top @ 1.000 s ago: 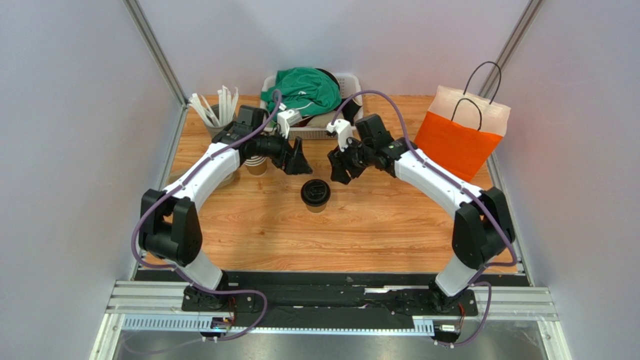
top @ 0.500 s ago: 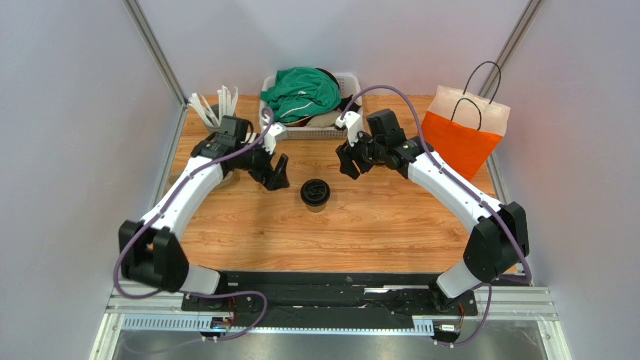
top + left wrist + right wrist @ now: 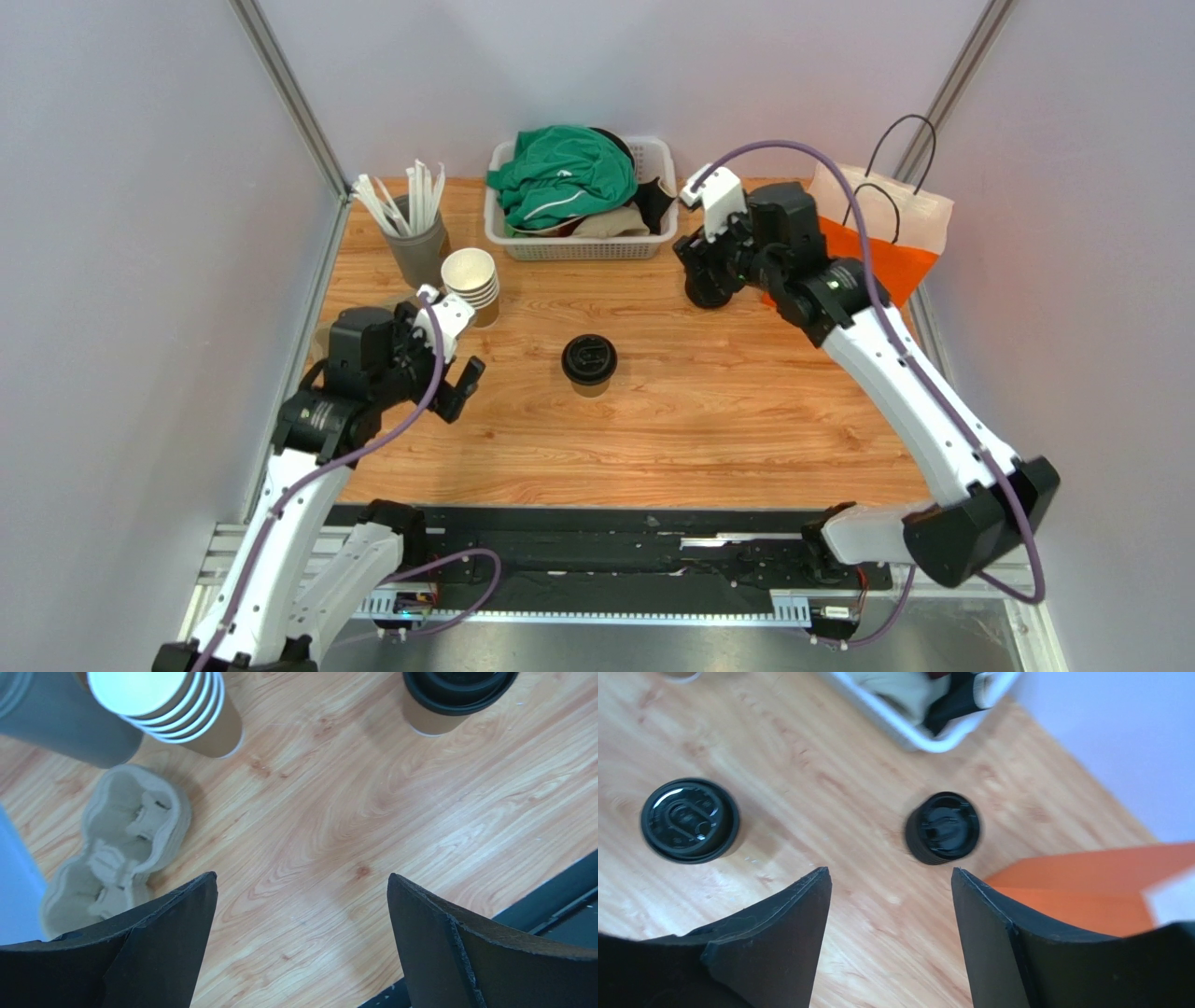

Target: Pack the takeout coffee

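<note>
Lidded takeout coffee stands upright at centre of table, untouched, well to the right of L gripper, fingers spread wide & empty, and well left of R gripper, fingers also apart, empty.

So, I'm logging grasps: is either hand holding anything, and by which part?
Nothing is held. The left hand and the right hand both stand open and empty; the takeout coffee sits untouched on the table.
</note>
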Robot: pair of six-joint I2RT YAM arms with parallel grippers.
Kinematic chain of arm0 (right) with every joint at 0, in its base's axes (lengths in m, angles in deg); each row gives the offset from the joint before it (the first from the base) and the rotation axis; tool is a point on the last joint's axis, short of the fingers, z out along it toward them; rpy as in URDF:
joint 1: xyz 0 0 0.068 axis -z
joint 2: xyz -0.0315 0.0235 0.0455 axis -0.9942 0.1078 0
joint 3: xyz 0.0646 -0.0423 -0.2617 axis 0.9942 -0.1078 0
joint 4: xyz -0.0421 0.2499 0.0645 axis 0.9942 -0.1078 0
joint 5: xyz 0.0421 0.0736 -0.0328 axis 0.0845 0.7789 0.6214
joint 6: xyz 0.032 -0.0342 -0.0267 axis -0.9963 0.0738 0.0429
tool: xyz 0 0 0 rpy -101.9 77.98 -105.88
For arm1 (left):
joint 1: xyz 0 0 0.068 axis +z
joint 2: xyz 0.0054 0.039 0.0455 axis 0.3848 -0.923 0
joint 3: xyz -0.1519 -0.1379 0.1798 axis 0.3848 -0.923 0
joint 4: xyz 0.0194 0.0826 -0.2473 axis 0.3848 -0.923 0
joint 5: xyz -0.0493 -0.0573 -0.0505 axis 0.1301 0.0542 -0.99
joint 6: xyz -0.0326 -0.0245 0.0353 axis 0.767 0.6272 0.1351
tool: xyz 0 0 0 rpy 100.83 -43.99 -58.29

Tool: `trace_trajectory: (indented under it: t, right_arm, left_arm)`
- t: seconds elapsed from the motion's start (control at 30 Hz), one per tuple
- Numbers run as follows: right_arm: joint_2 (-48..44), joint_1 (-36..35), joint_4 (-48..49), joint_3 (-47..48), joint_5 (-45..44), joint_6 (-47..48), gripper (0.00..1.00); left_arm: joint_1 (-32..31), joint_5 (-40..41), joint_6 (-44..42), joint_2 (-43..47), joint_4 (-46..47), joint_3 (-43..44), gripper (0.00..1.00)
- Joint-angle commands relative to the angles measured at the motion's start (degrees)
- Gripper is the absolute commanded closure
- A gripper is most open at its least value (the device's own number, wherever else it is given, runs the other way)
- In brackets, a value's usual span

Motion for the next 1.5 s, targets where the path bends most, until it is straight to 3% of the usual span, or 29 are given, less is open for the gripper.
trace_trajectory:
  t: [0.0, 0.17, 0.33, 0.5, 0.83, 1.47]
  right_arm:
    - [-6.4, 3.3, -0.4, 2.9, -7.0, 3.5, 0.31]
    - [-8.7, 4.8, -1.2, 4.0, -13.2, 10.4, 0.3]
    - [-4.6, 8.7, -3.0, 7.0, -15.6, 17.1, 0.28]
    - [6.2, 13.8, -12.4, 19.3, -13.5, 17.8, 0.3]
    - [20.7, 17.7, -28.5, 38.1, -13.5, 20.8, 0.33]
    - [26.8, 23.1, -30.6, 36.1, -7.1, 24.1, 0.42]
  left_arm:
    - [0.9, 3.7, -2.2, 6.3, -0.5, -1.5, 0.01]
    - [1.1, -0.7, -2.0, 9.1, 1.1, -2.5, 0.01]
    - [1.1, -1.1, -1.9, 4.4, 1.2, -1.0, 0.01]
    - [1.2, 0.7, -1.1, 0.8, 2.6, -0.8, 0.01]
    - [1.2, -0.9, -0.9, 5.5, 3.9, -2.4, 0.01]
    - [1.4, -0.7, -0.9, 5.1, 4.5, -3.8, 0.01]
